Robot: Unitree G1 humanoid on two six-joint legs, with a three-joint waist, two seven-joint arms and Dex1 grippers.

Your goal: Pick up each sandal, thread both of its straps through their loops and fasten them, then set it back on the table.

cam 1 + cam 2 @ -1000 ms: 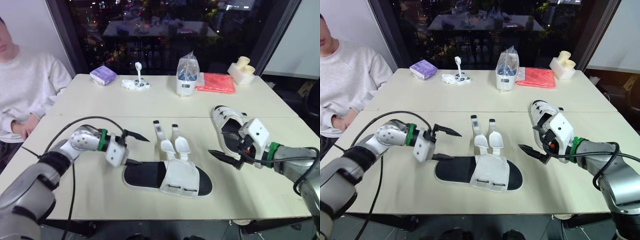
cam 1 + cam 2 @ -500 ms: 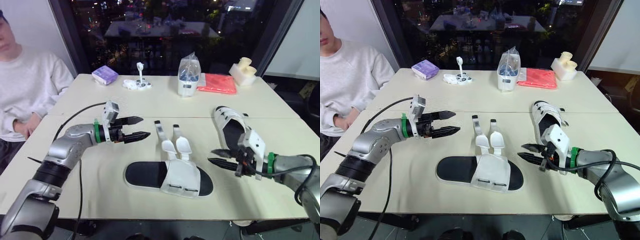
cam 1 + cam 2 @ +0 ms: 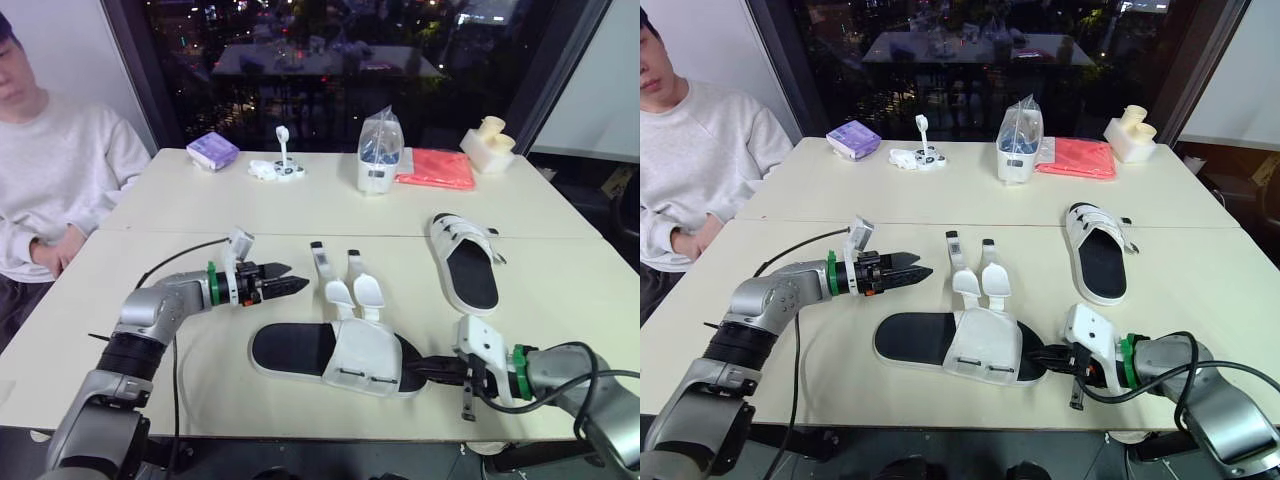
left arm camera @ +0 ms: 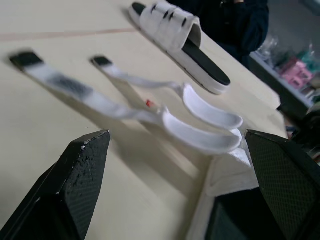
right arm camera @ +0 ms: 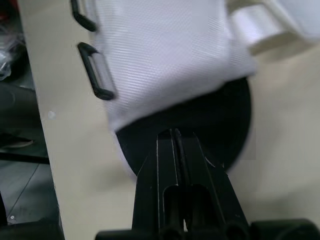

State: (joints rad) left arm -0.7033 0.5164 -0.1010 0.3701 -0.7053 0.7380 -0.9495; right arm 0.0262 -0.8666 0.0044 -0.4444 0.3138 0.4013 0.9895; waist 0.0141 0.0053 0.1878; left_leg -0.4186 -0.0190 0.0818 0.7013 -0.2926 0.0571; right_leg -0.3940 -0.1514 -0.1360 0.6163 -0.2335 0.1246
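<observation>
Unfastened sandal [image 3: 340, 352] lies flat on the tabletop [image 3: 180, 370], a gripper at each end.
The right gripper [image 3: 412, 367] meets the sandal's toe end, its fingers pressed together with their tips on the black footbed (nothing visibly between them). The left gripper [image 3: 298, 280] hovers just beside the sandal's two loose straps [image 3: 335, 278], fingers spread wide and empty. The second sandal [image 3: 468, 268] lies well apart, beyond the toe end.

The two eye views look forward and down from the head, covering the whole table [image 3: 330, 205] to its far edge. The left wrist view sits low near the straps [image 4: 197, 137]. The right wrist view looks closely at the near sandal [image 5: 165, 60], seen in all four.
</observation>
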